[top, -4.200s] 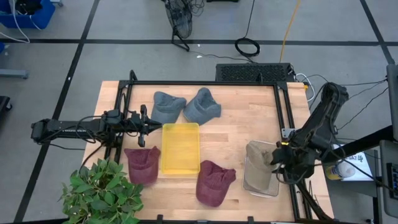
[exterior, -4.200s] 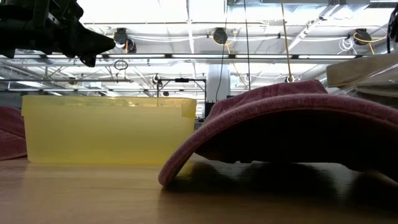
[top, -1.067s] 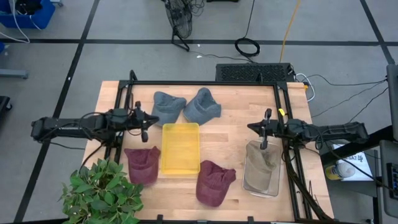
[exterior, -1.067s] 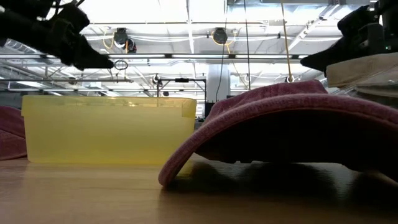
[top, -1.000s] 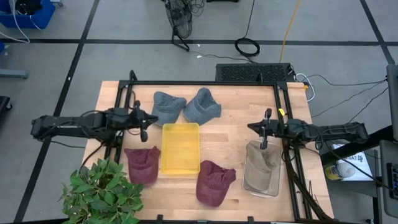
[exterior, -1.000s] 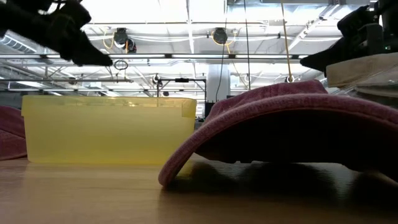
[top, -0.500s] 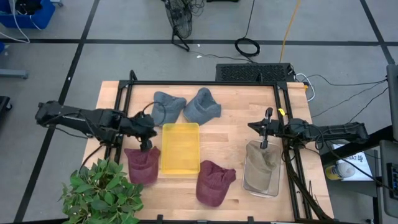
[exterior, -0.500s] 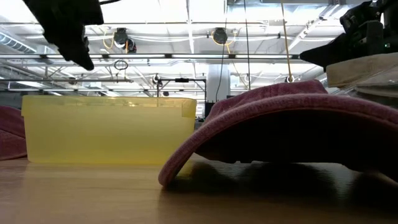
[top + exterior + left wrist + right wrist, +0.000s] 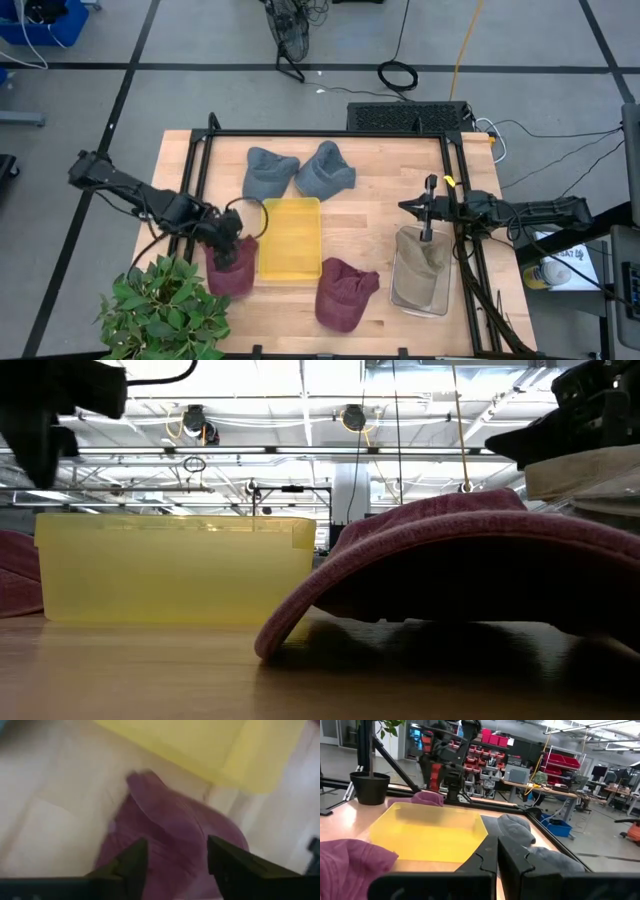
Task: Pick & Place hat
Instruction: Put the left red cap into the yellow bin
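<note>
At the table's near-left corner I saw the potted plant overhanging the edge. Just beside it lay the left maroon hat, and my left gripper hung directly over it, fingers spread with the hat's crown showing between them in the wrist view; I could not tell whether they touched the cloth. That hat lay against the left wall of the yellow bin, which stood empty in the middle of the wooden table.

Behind the bin, two grey hats lay side by side near the black frame rail at the far edge. Off the bin's near-right corner lay a second maroon hat, close to the table's front edge. Bare wood ran open between the bin and the clear container at the right, which held a tan hat.

My right gripper waited just behind that container, fingers pressed together and holding nothing, its arm reaching in over the table's right edge.
</note>
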Motion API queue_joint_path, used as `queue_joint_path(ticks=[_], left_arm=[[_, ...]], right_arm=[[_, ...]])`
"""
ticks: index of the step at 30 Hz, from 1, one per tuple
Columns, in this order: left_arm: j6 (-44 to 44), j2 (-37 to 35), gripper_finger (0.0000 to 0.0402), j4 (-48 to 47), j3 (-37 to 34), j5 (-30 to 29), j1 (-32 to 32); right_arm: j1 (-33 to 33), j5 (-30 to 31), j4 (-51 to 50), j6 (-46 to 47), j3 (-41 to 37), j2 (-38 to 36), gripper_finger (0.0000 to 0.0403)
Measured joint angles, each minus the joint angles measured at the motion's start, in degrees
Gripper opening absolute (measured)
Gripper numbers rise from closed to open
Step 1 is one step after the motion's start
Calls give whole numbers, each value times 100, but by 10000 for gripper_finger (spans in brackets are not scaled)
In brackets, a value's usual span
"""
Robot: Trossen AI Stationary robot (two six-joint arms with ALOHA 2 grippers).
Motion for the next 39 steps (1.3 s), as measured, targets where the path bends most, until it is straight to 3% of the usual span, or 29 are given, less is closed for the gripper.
queue_joint_path(ticks=[7,19,30,34,39], left_arm=[[-168,597,260,11,-3,293,-758],[62,1608,253,12,-9,286,-1055],[256,1976,249,173,-9,314,-1037],[420,1975,195,178,-9,330,-1055],[515,1974,40,175,-9,570,-1015]], right_arm=[[0,1,94,-85,0,0,0],[0,4,117,-66,0,0,0],[0,5,123,-83,0,0,0],[0,7,178,-122,0,0,0],[0,7,145,-124,0,0,0]])
